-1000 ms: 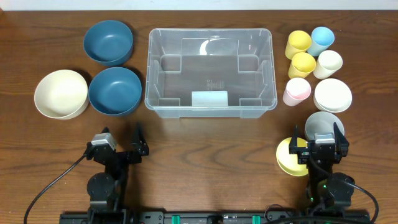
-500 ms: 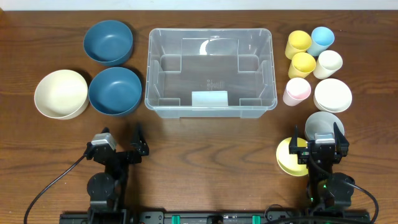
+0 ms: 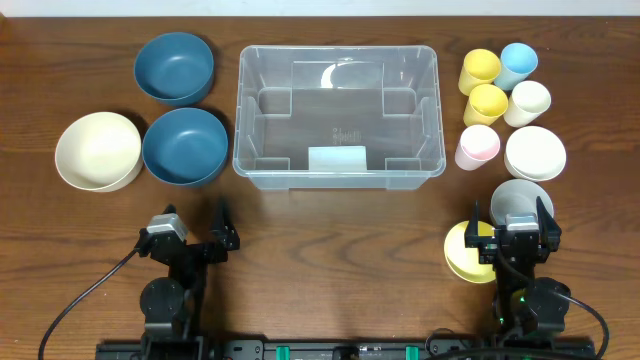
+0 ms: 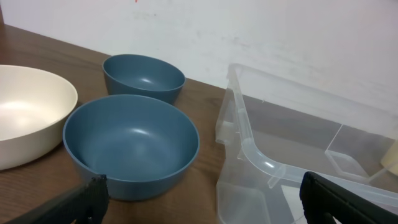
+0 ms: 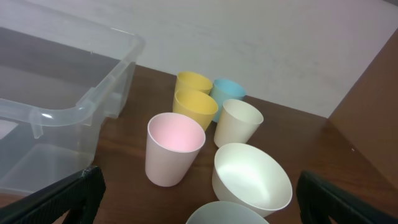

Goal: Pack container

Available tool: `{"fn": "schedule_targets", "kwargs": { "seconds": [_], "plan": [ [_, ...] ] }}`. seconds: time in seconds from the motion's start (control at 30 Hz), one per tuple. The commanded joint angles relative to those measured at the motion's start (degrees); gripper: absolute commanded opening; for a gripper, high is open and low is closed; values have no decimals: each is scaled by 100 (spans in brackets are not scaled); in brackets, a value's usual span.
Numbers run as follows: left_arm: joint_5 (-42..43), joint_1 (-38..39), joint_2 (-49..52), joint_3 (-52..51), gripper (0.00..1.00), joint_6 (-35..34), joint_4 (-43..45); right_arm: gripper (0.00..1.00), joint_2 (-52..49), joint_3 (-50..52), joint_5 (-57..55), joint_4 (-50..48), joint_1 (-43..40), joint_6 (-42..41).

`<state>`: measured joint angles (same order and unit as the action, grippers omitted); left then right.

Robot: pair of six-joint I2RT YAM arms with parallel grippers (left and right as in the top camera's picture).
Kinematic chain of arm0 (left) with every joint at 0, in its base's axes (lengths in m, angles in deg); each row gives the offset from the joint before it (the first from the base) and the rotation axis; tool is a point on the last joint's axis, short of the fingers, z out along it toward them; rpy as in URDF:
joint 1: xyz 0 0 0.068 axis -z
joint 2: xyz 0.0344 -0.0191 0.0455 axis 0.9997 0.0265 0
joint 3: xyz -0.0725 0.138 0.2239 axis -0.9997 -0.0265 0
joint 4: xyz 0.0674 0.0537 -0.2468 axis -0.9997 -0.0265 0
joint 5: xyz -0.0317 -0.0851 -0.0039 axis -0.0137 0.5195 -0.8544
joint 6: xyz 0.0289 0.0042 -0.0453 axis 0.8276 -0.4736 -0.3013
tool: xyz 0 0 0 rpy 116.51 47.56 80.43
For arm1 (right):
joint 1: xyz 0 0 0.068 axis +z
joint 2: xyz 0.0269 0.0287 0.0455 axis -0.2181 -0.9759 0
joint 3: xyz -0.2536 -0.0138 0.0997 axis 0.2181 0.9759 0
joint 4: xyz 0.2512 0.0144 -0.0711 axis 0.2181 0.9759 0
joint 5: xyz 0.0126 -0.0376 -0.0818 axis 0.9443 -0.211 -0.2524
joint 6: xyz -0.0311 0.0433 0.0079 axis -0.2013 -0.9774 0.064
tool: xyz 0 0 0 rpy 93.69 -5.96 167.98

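Observation:
The clear plastic container (image 3: 337,110) stands empty at the table's middle back, with a pale label on its near wall; it also shows in the left wrist view (image 4: 298,155) and the right wrist view (image 5: 56,112). My left gripper (image 3: 195,237) is open and empty near the front left, in front of the two blue bowls (image 3: 185,146) (image 3: 175,68) and the cream bowl (image 3: 97,150). My right gripper (image 3: 512,225) is open and empty at the front right, over a grey bowl (image 3: 520,198) and a yellow bowl (image 3: 458,255).
At the right stand two yellow cups (image 3: 480,68) (image 3: 486,103), a light blue cup (image 3: 518,62), a cream cup (image 3: 528,102), a pink cup (image 3: 476,147) and a white bowl (image 3: 535,153). A pale wall is behind the table.

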<state>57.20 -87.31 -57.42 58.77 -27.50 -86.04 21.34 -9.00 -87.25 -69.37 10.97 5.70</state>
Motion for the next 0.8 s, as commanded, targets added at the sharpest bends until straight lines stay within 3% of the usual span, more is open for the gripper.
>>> {"fn": "schedule_targets", "kwargs": {
  "seconds": [0.0, 0.3, 0.5, 0.77],
  "plan": [
    [-68, -13, -35, -90, 98, 90, -229, 99, 28, 33, 4, -13, -35, 68],
    [-68, -13, -35, -90, 98, 90, -229, 99, 31, 33, 337, -136, -35, 13],
    [-68, -13, -35, -90, 98, 90, -229, 99, 31, -136, 1268, -619, -35, -66],
    [-68, -13, -35, -90, 98, 90, -229, 99, -614, -2450, 1569, 774, -35, -883]
  ]
}}
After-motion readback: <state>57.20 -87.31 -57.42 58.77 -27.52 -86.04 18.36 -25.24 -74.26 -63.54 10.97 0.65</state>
